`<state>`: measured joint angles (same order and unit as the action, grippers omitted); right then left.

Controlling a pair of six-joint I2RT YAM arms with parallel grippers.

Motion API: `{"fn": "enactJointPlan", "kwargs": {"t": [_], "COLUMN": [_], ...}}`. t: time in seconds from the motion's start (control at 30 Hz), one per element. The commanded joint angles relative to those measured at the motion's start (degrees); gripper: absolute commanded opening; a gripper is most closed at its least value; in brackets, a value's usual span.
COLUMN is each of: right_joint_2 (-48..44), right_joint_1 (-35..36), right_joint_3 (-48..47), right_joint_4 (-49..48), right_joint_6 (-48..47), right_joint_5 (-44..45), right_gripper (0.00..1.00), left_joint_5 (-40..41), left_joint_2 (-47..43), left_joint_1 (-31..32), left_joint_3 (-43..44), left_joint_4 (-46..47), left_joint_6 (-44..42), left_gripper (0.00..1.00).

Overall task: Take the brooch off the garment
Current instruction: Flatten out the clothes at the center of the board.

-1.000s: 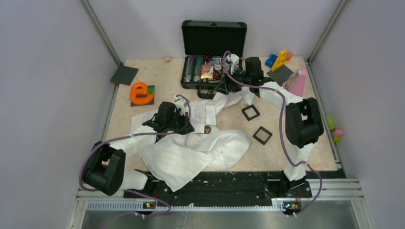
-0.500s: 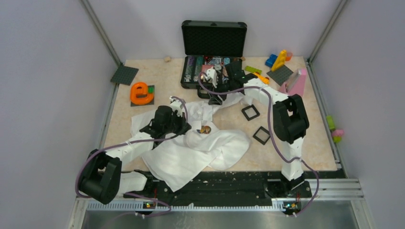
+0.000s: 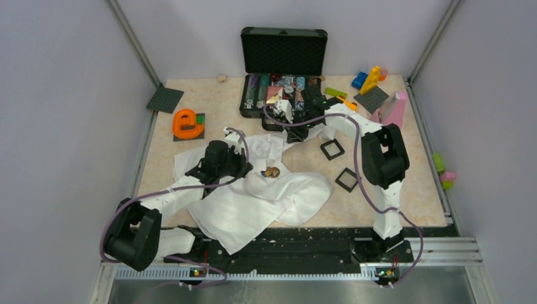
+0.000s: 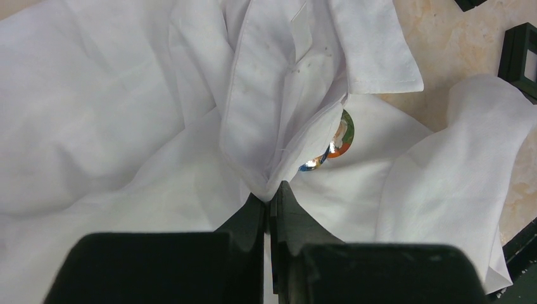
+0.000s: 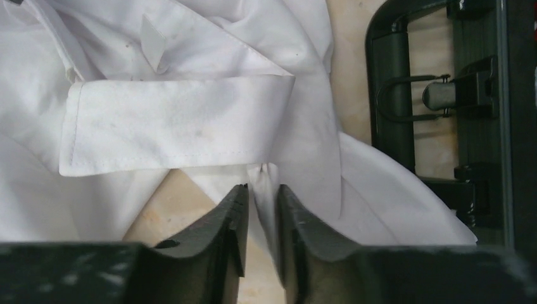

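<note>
The garment (image 3: pixel 253 202) is a crumpled white shirt spread across the table's near middle. The brooch (image 3: pixel 272 171), two small round discs, one brown-orange, one blue and yellow, is pinned at a fold near the collar; in the left wrist view the brooch (image 4: pixel 339 136) is half tucked under a fabric edge. My left gripper (image 3: pixel 244 166) (image 4: pixel 273 190) is shut on a pinch of shirt (image 4: pixel 126 95) just below and left of the brooch. My right gripper (image 3: pixel 295 131) (image 5: pixel 261 190) is at the shirt's far edge, its jaws narrowed onto a thin fold beside the cuff (image 5: pixel 177 126).
An open black case (image 3: pixel 283 57) stands just behind the right gripper, its handle (image 5: pixel 392 95) close by. Two black square frames (image 3: pixel 332 149) (image 3: pixel 347 179) lie right of the shirt. Orange letter (image 3: pixel 185 123), grey plate (image 3: pixel 164 99), toy bricks (image 3: pixel 370 79) and pink block (image 3: pixel 396 109) sit further off.
My right arm moved from the case toward the near side and down to the shirt's far edge and its jaws narrowed onto a fold. The left gripper barely moved, still pinching fabric.
</note>
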<state>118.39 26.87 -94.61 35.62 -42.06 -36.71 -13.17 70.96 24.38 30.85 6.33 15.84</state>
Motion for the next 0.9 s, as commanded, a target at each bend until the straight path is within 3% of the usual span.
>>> {"fn": "enactJointPlan", "kwargs": {"t": [0.0, 0.07, 0.2, 0.27, 0.4, 0.67, 0.87], "right_joint_2": [-0.18, -0.68, -7.10, -10.33, -15.23, -21.13, -25.77], "right_joint_1": [-0.59, -0.74, -1.48, -2.14, -3.53, -5.08, -6.03], "right_joint_3": [-3.55, -5.67, -5.16, -5.40, -10.81, -23.18, -31.00], "right_joint_4": [2.83, 3.95, -5.48, -11.19, -16.41, -23.11, -25.30], "right_joint_6": [-1.80, -1.10, 7.38, 12.39, 20.20, 33.70, 41.55], "right_joint_5": [-0.39, -1.94, -0.95, 1.62, 4.64, 13.40, 7.12], "right_gripper": [0.10, 0.00, 0.00, 0.00, 0.00, 0.00, 0.00], "left_joint_5": [0.60, 0.48, 0.01, 0.23, -8.14, -5.51, -6.47], "left_joint_2": [-1.63, -1.20, -0.18, 1.20, 5.60, 10.09, 10.07], "left_joint_1": [0.18, 0.15, 0.18, -0.14, -3.33, -4.59, -4.68], "left_joint_3": [-0.35, 0.59, 9.82, 17.32, 39.03, 72.66, 88.21], "left_joint_4": [3.04, 3.18, -1.67, -5.51, -19.31, -33.26, -36.56], "left_joint_6": [-0.78, -0.32, 0.88, 2.90, -0.41, -5.95, -8.83], "left_gripper": [0.00, 0.00, 0.00, 0.00, 0.00, 0.00, 0.00]}}
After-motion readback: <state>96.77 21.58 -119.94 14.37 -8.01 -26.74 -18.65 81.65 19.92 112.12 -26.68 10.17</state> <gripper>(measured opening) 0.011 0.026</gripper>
